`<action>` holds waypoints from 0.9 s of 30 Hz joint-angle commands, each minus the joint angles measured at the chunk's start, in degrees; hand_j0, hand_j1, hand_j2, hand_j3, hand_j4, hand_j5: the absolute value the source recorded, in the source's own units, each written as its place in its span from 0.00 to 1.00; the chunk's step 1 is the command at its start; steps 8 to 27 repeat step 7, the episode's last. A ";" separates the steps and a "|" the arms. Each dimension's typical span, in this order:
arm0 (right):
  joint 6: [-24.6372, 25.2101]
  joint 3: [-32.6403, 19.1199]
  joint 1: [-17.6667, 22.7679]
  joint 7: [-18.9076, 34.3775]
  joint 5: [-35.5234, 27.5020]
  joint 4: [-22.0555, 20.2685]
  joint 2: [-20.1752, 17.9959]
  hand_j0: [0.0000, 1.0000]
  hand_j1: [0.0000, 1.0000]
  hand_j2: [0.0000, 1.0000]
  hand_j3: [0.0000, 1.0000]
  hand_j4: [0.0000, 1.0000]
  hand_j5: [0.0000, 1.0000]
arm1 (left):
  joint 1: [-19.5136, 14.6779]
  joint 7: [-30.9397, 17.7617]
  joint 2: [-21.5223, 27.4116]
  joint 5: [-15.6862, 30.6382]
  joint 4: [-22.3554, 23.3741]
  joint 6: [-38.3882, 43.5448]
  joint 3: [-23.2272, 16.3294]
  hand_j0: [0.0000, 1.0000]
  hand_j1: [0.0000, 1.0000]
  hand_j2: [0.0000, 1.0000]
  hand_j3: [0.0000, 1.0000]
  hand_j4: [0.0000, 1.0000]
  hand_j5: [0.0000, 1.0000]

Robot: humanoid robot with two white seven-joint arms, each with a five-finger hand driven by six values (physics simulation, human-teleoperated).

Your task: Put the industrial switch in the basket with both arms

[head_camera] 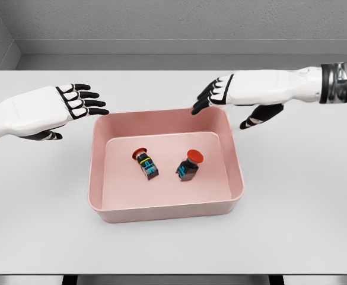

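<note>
Head view looks down on a pale grey table [303, 202] that fills most of the picture, its far edge meeting a grey wall with a darker strip along the base; a second wall closes the room at the upper left. A pink basket [235, 157] sits at the middle of the table. Two switches lie on its floor, apart from each other: the left switch [146, 163] with its red cap pointing up-left, the right switch [189, 165] tilted with its red cap up-right. The left hand [72, 107] hovers just beyond the basket's left far corner, fingers spread and holding nothing. The right hand [235, 98] hangs over the right far corner, fingers loosely apart, also holding nothing, thumb pointing down toward the table.
</note>
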 commanded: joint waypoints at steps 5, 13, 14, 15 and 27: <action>0.17 -2.51 1.32 -0.13 -0.43 2.06 -4.98 1.00 1.00 1.00 1.00 1.00 1.00 | 0.00 0.04 0.00 0.24 0.16 0.06 0.03 1.00 1.00 1.00 1.00 1.00 1.00; 0.17 -3.91 2.46 -0.13 -0.43 2.06 -5.86 1.00 1.00 1.00 1.00 1.00 1.00 | -0.09 0.04 0.00 0.24 0.25 0.06 0.03 1.00 1.00 1.00 1.00 1.00 1.00; 0.17 -3.91 2.46 -0.13 -0.43 2.06 -5.86 1.00 1.00 1.00 1.00 1.00 1.00 | -0.09 0.04 0.00 0.24 0.25 0.06 0.03 1.00 1.00 1.00 1.00 1.00 1.00; 0.17 -3.91 2.46 -0.13 -0.43 2.06 -5.86 1.00 1.00 1.00 1.00 1.00 1.00 | -0.09 0.04 0.00 0.24 0.25 0.06 0.03 1.00 1.00 1.00 1.00 1.00 1.00; 0.17 -3.91 2.46 -0.13 -0.43 2.06 -5.86 1.00 1.00 1.00 1.00 1.00 1.00 | -0.09 0.04 0.00 0.24 0.25 0.06 0.03 1.00 1.00 1.00 1.00 1.00 1.00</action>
